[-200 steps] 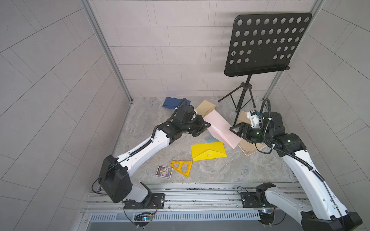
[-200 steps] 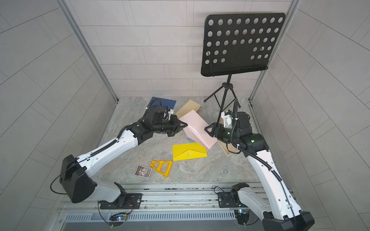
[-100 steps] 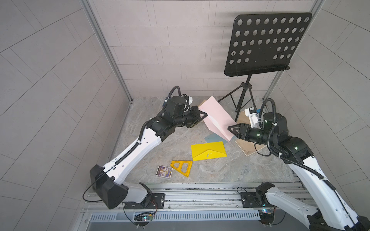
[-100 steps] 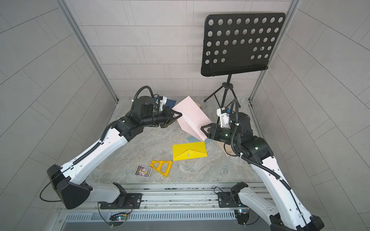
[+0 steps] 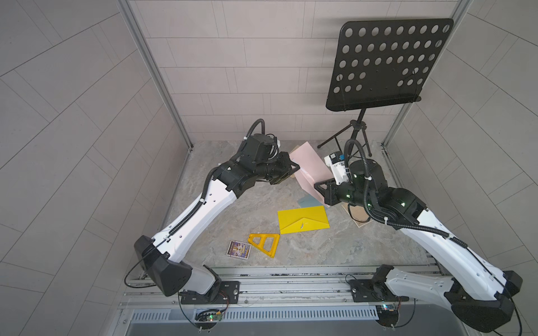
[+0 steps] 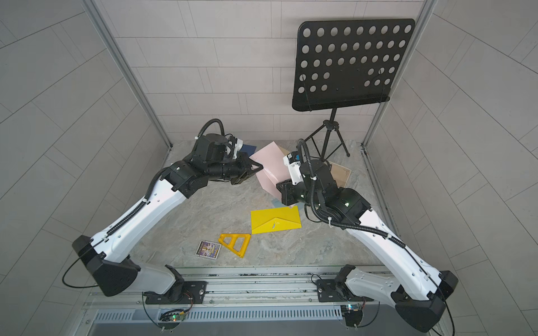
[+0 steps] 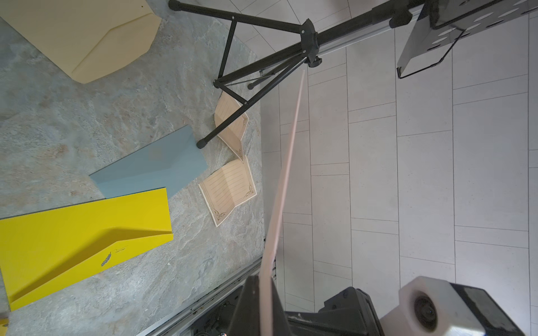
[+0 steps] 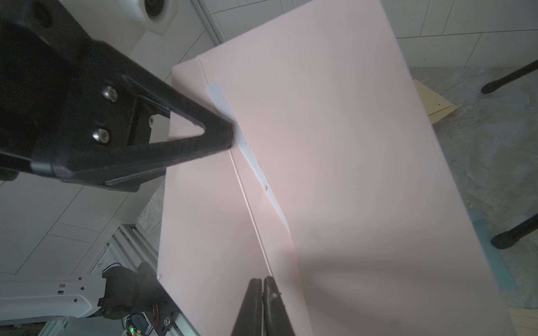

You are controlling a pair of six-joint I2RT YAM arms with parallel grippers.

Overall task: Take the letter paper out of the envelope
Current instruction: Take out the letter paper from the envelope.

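Pink envelope (image 5: 310,167) first: held off the table (image 5: 253,209), tilted, at 12 o'clock from yellow envelope (image 5: 302,219) in both top views. Clamped at its 9 o'clock edge by left gripper (image 5: 297,168), clenched on the sheet. Met at its 5 o'clock edge by right gripper (image 5: 316,185), fingertips (image 8: 251,296) pressed together; can't tell whether any pink sheet is pinched between. Letter paper (image 8: 259,171) not yet out: only a white sliver showing between flap and body, just beside left gripper's tip. Lying on the table: blue-grey envelope (image 7: 151,163) touching the yellow one, 2 lined beige sheets (image 7: 228,189) by the music stand (image 5: 387,62) legs, tan envelope (image 7: 81,37). Orange-yellow triangle (image 5: 263,244) and small card (image 5: 239,249) at 7 o'clock from yellow envelope, just beside each other.
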